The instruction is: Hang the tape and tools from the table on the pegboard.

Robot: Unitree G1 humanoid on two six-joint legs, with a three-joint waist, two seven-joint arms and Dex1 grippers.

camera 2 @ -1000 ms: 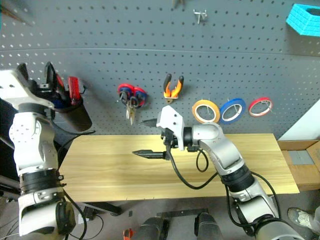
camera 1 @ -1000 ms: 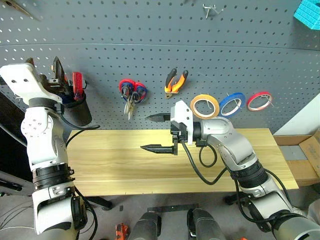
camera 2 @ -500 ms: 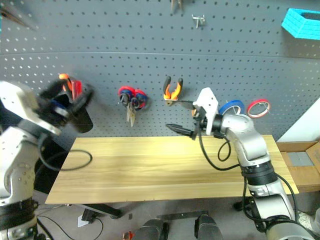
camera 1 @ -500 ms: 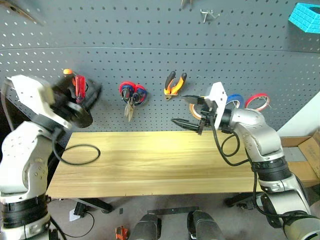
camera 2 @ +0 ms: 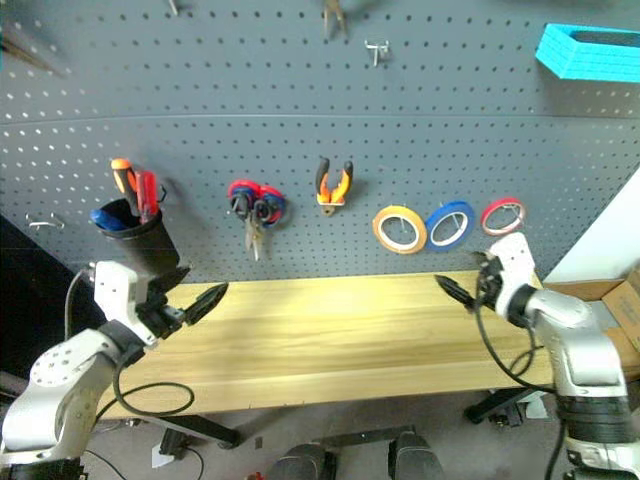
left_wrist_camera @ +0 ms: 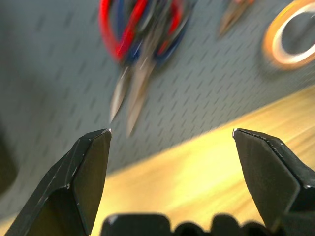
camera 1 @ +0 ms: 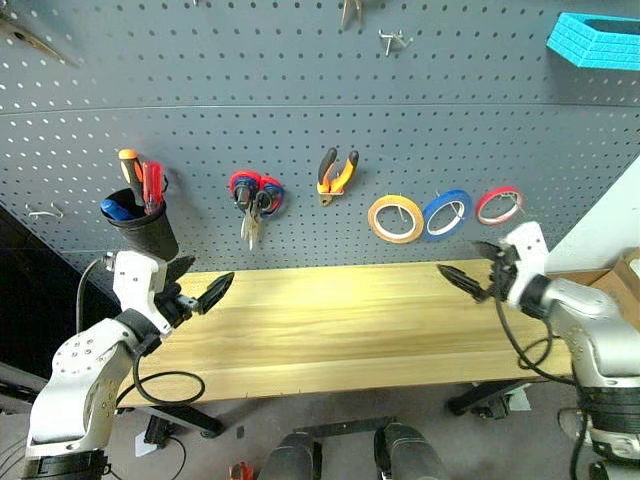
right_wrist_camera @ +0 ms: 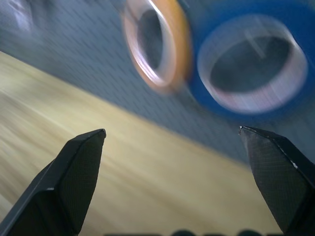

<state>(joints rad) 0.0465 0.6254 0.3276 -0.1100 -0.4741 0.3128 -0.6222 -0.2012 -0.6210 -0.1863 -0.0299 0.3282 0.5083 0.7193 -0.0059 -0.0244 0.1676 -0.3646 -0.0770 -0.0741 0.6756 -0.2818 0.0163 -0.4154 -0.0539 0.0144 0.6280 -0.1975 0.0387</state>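
Observation:
The blue tape (camera 1: 447,213) hangs on the dark grey pegboard (camera 1: 300,90) between a yellow ring (camera 1: 395,218) and a red ring (camera 1: 499,205). The pliers (camera 1: 336,172) with orange-and-black handles hang left of them. An orange-handled screwdriver (camera 1: 128,168) stands in a black cup (camera 1: 142,224) on the board. A pair of scissors (camera 1: 254,196) hangs beside it. The table (camera 1: 330,325) top is bare. My left gripper (camera 1: 200,280) is open over its left end. My right gripper (camera 1: 468,263) is open over its right end, below the blue tape (right_wrist_camera: 251,69).
A teal bin (camera 1: 595,40) sits on the pegboard's top right. Bare metal hooks (camera 1: 392,40) stick out near the top and another hook (camera 1: 45,212) at the far left. A black cable (camera 1: 160,385) loops under my left arm.
Both arms have dropped away from the pegboard. The left came down from the black cup to the table's left end. The right swung from the middle out to the right end.

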